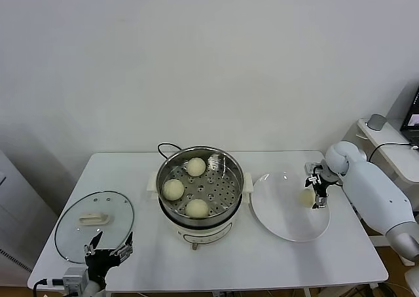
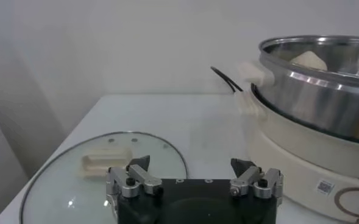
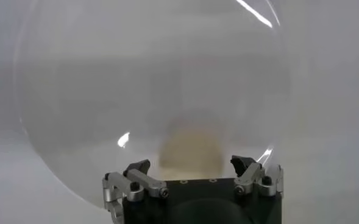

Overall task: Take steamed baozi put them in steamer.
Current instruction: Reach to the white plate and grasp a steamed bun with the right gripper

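My left gripper (image 1: pixel 109 249) waits parked at the table's near edge with its fingers spread, holding nothing, just beside the glass lid (image 1: pixel 94 225). Farther out, my right gripper (image 1: pixel 317 191) hangs above the white plate (image 1: pixel 288 228), fingers apart and empty, with the last baozi (image 3: pixel 190 150) directly under it on the plate's right side. Three baozi (image 1: pixel 185 188) already sit in the steamer (image 1: pixel 200 154) at the table's middle, so I judge I am on the fourth pick. Next I should descend straight, close around the bun gently, lift clear of the plate rim, then carry left over the steamer's raised wall to the bare perforated patch on its right side. The table's right edge lies near the plate.
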`<state>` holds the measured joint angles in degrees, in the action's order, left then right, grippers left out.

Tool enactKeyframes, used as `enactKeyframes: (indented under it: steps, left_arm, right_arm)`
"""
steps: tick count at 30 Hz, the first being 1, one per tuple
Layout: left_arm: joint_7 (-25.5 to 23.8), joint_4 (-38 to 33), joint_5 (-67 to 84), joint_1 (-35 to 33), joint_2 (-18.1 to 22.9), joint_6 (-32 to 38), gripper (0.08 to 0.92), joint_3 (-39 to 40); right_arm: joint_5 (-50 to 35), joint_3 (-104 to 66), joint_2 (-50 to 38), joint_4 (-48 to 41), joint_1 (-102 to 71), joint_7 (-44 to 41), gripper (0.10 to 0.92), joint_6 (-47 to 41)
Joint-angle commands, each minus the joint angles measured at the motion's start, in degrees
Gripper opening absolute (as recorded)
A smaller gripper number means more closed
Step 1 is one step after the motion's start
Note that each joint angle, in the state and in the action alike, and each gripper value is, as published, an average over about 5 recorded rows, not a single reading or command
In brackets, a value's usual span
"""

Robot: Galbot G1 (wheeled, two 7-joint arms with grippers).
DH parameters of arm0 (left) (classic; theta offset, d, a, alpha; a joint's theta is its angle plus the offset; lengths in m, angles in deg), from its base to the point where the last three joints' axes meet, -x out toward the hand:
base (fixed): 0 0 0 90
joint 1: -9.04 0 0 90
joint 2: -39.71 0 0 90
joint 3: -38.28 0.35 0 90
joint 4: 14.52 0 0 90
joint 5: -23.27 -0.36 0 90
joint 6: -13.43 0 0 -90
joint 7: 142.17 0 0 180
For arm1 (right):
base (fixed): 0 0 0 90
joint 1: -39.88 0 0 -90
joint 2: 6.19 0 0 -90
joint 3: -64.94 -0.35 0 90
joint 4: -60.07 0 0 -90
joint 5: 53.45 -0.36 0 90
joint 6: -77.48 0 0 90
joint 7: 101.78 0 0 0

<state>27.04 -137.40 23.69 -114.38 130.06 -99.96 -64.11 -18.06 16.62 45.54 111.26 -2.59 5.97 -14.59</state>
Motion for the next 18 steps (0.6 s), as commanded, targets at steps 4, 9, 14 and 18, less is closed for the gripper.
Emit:
enactKeyframes:
  steps: [4, 9, 14, 18]
  left_arm:
    - [0.0, 0.2, -0.2, 0.0, -0.1, 0.1, 0.823, 0.0]
    - [0.0, 0.3, -0.2, 0.0, -0.2, 0.1, 0.823, 0.1]
    - [0.1, 0.4, -0.2, 0.1, -0.3, 0.1, 0.823, 0.3]
    - [0.2, 0.7, -0.4, 0.2, -0.2, 0.2, 0.823, 0.5]
  right_arm:
    - [1.0, 0.0, 0.7, -0.9, -0.3, 1.2, 0.823, 0.0]
    - [1.1, 0.0, 0.9, -1.2, -0.3, 1.4, 0.823, 0.0]
    - [1.0, 0.0, 0.7, -1.1, -0.2, 1.2, 0.815, 0.0]
    - [0.7, 0.0, 0.5, -1.0, -0.1, 1.0, 0.763, 0.0]
